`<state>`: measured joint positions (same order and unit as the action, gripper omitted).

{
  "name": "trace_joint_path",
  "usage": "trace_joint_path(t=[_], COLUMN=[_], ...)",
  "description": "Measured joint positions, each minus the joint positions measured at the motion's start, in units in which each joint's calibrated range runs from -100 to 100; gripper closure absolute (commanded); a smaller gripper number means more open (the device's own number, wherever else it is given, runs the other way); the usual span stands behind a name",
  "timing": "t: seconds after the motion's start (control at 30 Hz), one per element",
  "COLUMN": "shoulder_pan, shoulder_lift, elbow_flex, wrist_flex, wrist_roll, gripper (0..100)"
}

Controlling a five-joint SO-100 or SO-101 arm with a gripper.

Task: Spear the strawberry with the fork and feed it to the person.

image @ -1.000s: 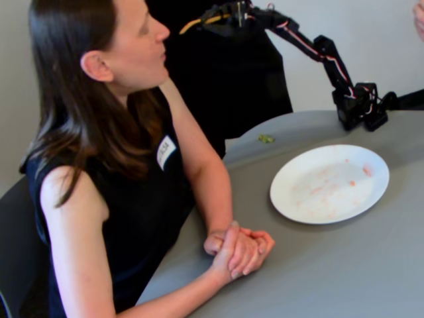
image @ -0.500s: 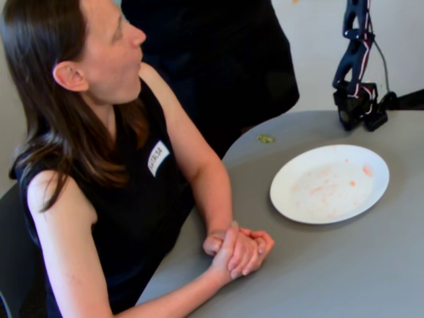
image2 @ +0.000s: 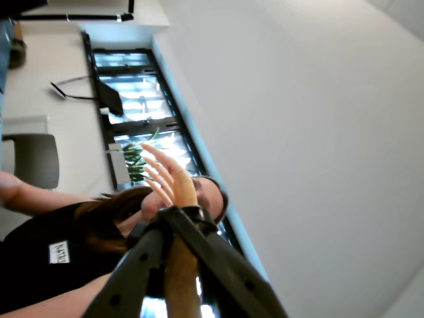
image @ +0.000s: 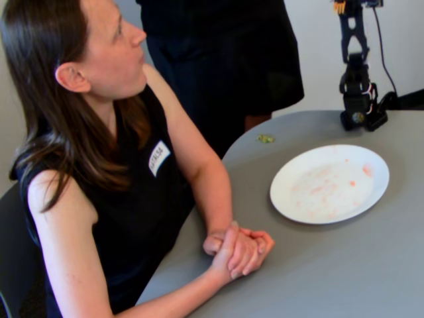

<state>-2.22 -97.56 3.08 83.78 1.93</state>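
The person, a seated woman with long brown hair, a black top and a white name tag, looks up to the right in the fixed view, hands clasped on the table. My gripper is raised high at the top right, far from her, with the orange fork at its tip. In the wrist view, which lies on its side, the black jaws of the gripper are shut on the fork; its tines are bare and point toward her face. No strawberry shows in either view.
A white plate with only red smears lies on the grey table. A tiny green scrap lies near the table's far edge. A standing figure in dark clothes is behind her. The arm's base stands at the back right.
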Motion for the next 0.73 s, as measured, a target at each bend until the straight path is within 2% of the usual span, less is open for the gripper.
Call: trace_joint_path(t=[0.03,0.23,0.37,0.47,0.5,0.53,0.6,0.63,0.73], shoulder_pan=[0.4,0.8,9.9,19.0,19.9,20.7,21.4,19.5,17.0], shoulder_lift=[-0.8,-1.4,-1.3,-0.8,-1.3,-1.2,-1.7,-0.7,-0.8], elbow_flex=[12.9,29.7,43.8,61.5,63.9,72.4,79.8,88.8,94.3], wrist_flex=[-2.5,-13.9,-25.6,-41.1,-43.5,-51.5,-57.7,-63.0,-64.4], wrist_roll=[1.5,2.1,1.5,-2.6,-3.6,-5.6,-6.2,-6.1,-6.0], gripper=[99,99,99,99,99,99,99,99,99])
